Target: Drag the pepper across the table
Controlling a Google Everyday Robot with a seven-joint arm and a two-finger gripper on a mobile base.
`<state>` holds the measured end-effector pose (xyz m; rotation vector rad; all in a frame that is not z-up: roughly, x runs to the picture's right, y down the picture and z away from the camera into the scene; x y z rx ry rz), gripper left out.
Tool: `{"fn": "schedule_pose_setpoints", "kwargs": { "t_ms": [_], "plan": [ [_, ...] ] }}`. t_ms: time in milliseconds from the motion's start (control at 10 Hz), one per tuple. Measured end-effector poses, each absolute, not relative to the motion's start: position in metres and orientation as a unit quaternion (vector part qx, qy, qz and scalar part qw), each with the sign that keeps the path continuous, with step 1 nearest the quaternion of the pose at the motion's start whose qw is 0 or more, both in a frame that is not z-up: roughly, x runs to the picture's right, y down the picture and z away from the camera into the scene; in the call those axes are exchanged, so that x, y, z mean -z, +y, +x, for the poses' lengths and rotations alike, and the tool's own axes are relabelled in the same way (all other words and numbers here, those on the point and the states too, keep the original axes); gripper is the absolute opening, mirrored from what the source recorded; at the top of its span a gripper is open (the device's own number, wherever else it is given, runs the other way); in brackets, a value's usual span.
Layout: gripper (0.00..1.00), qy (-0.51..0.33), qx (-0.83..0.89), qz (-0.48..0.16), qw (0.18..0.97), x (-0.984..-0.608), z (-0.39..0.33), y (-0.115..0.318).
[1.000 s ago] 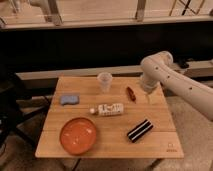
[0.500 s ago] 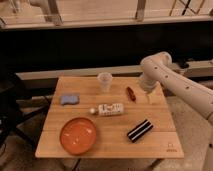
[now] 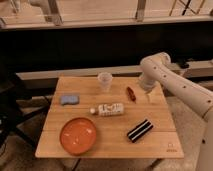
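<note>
Pepper (image 3: 131, 93) lay on the far right part of the table (image 3: 115, 147), just beside the gripper (image 3: 147, 96) and on its cup side. A narrow strip of bare wood showed between the two, so no contact. Long axis ran slantwise, far end toward the cup (image 3: 104, 81), near end toward the right edge.

Gripper hung low over the right edge of the table, pointing down from the bent arm. Jaws stood wide and held nothing. Exact height above the wood could not be told.

Judgement: the coming move turns on a short sideways shift toward the pepper, then a descent onto it. The slim shape may roll or skid out unless the jaws straddle it across its width.

Surface was light slatted wood, level, with a small dark logo (image 3: 171, 148) at the near right corner. Open wood lay nearward of the pepper. Bottle (image 3: 107, 109) lay on its side near mid-table, black striped block (image 3: 139, 130) nearer right, orange plate (image 3: 78, 136) near left, blue sponge (image 3: 69, 99) on the left.

Behind the table were a dark wall and a pale ledge.
</note>
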<state>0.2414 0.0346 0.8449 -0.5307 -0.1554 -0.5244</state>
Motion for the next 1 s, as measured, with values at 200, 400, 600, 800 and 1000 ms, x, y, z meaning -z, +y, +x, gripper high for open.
{"fn": "schedule_pose_setpoints", "kwargs": {
  "t_ms": [200, 400, 600, 800, 1000],
  "plan": [
    [0.8, -0.079, 0.272, -0.259, 0.923, -0.852, 0.245, 0.032],
    [0.8, -0.082, 0.28, -0.259, 0.921, -0.855, 0.243, 0.031],
    [0.8, -0.084, 0.292, -0.259, 0.917, -0.861, 0.248, 0.031],
    [0.8, -0.088, 0.306, -0.259, 0.912, -0.866, 0.249, 0.029],
    [0.8, -0.091, 0.319, -0.258, 0.907, -0.869, 0.249, 0.026]
  ]
}}
